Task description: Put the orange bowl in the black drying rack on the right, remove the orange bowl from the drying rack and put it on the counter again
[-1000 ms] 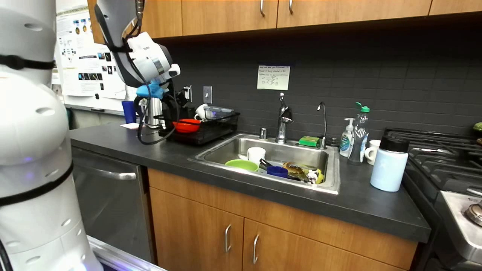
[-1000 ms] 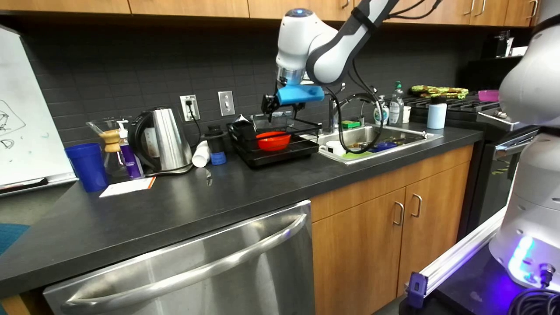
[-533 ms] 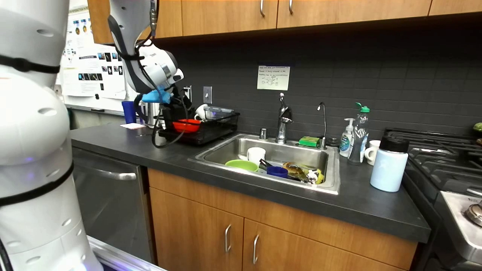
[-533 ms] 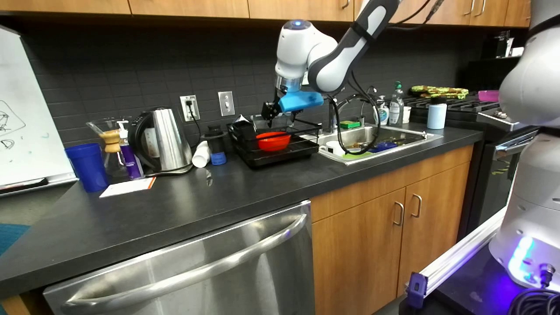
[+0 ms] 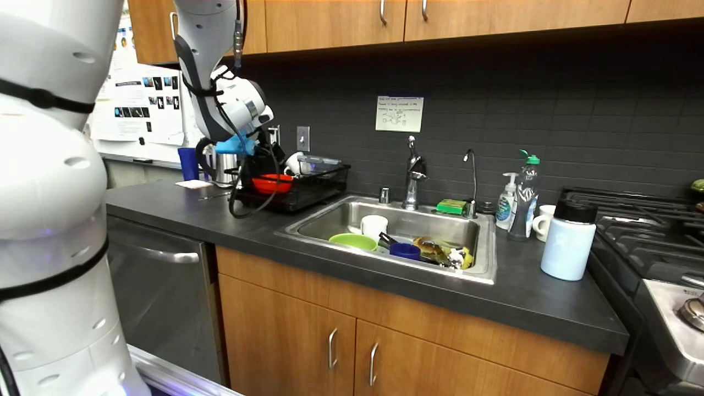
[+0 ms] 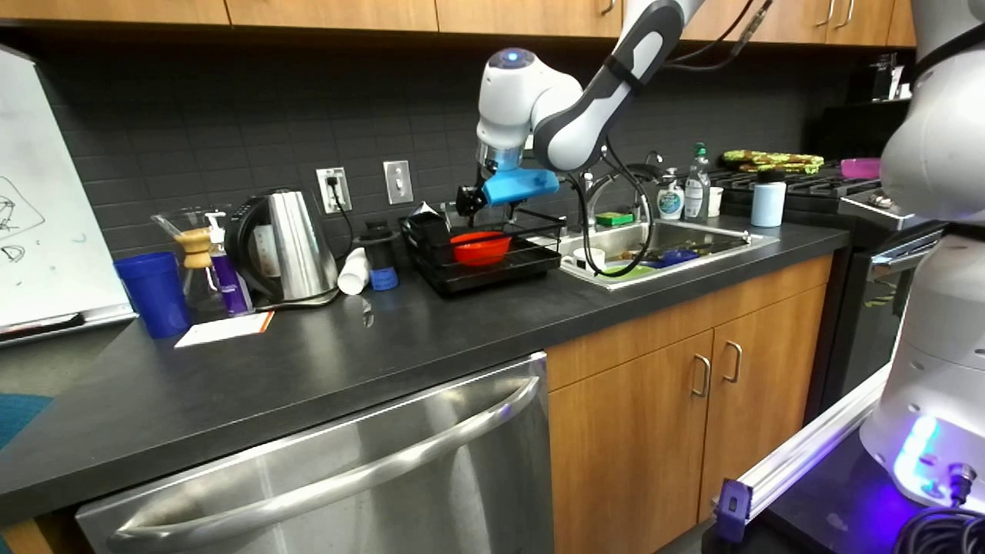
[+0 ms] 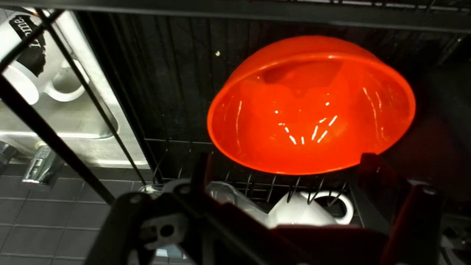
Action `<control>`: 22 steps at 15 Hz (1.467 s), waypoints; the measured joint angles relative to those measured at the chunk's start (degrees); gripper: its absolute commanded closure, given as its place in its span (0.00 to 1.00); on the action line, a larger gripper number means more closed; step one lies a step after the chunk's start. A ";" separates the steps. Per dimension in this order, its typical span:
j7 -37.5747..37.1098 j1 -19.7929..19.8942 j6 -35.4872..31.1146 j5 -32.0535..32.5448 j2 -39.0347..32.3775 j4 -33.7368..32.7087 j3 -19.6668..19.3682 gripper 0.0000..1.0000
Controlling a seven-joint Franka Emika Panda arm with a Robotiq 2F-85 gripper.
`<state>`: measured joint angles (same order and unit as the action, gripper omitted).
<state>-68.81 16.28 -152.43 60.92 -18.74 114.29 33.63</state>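
Observation:
The orange bowl sits in the black drying rack in both exterior views; there I see the bowl [image 5: 272, 184] [image 6: 481, 249] and the rack [image 5: 316, 193] [image 6: 504, 278]. In the wrist view the bowl [image 7: 312, 110] appears tilted, its inside facing the camera, with rack [image 7: 165, 73] around it. My gripper [image 7: 287, 160] is open, its fingers [image 7: 203, 167] spread wide near the bowl's lower rim, with nothing held. One fingertip overlaps the rim in view; I cannot tell whether it touches. In an exterior view the gripper [image 6: 471, 206] hangs just above the bowl. The dark counter [image 6: 292, 400] runs in front.
A white mug [image 7: 301, 211] and a clear container lie in the rack behind the bowl. The steel sink [image 5: 308, 226] with dishes adjoins the rack. A kettle [image 6: 300, 246], a white cup [image 6: 354, 271] and a blue cup [image 6: 154, 294] stand on the rack's other side.
The arm and gripper have come down toward the rack, nearer the bowl. The bowl and rack have not moved.

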 measured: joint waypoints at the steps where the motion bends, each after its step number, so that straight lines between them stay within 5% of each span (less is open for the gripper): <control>1: -0.13 -0.43 0.52 0.33 -0.73 -0.79 -0.25 0.00; 4: -0.40 -1.64 2.22 1.63 -2.86 -3.06 -1.02 0.00; 10: -0.23 -12.14 2.21 -0.30 -4.60 -6.75 -13.67 0.00; 22: -0.23 -13.81 1.64 -1.84 -6.61 -7.83 -16.64 0.00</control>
<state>-69.04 2.47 -150.78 59.09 -25.34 106.47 16.99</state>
